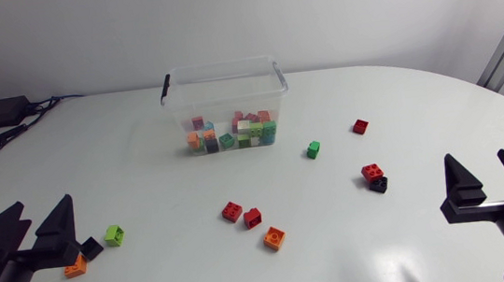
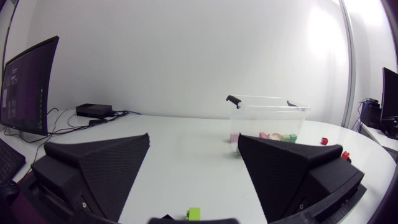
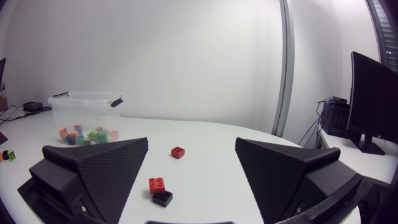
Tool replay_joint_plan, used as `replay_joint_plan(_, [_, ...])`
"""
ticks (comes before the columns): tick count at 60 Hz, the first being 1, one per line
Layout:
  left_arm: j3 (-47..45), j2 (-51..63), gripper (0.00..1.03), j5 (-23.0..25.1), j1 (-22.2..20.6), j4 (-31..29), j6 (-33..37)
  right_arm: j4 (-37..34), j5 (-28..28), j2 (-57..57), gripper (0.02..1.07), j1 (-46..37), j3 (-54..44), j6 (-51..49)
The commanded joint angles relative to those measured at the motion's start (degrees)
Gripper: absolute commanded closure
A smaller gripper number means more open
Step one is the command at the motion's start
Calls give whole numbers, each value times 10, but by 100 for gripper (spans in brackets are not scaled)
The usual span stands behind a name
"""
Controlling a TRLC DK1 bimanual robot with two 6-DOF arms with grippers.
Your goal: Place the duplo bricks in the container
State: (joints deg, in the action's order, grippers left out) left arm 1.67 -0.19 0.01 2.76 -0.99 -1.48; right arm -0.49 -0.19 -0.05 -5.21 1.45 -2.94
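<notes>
Presently both arms sit low at the near corners of the desk (image 1: 143, 176), and neither carries anything. The left claw (image 1: 44, 217) has its fingers spread wide and is empty. The right claw (image 1: 477, 172) is likewise spread and empty. The clear container (image 1: 222, 80) stands open-topped toward the far side, with a layer of mixed bricks already in its bottom.

Ten bricks remain loose by my count, so the task is well short of done.

Hazards noted:
- A lime brick (image 1: 115, 235), a black brick (image 1: 91, 248) and an orange brick (image 1: 76, 266) lie crowded just beside the left claw. Its broad fingers may shove a neighbour away while closing on one.
- A red brick (image 1: 372, 172) touches a second black brick (image 1: 379, 184) near the right claw. Gripping one may drag or flick the other.
- Two red bricks (image 1: 242, 214) and another orange one (image 1: 274, 238) lie mid-desk, within either arm's approach. If both arms go for them, they risk colliding.
- The container looks light, so a careless release against its rim could slide it
</notes>
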Motion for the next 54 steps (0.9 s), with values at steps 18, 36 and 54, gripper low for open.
replay_joint_plan(18, [153,229,8,4,-14,-45,13,6,3,184,7,11,121,10])
replay_joint_plan(36, [348,507,12,5,-15,-228,122,-75,8,342,7,12,234,11])
replay_joint_plan(54, [410,658,11,-13,-29,-289,416,-194,-10,435,7,27,313,8])
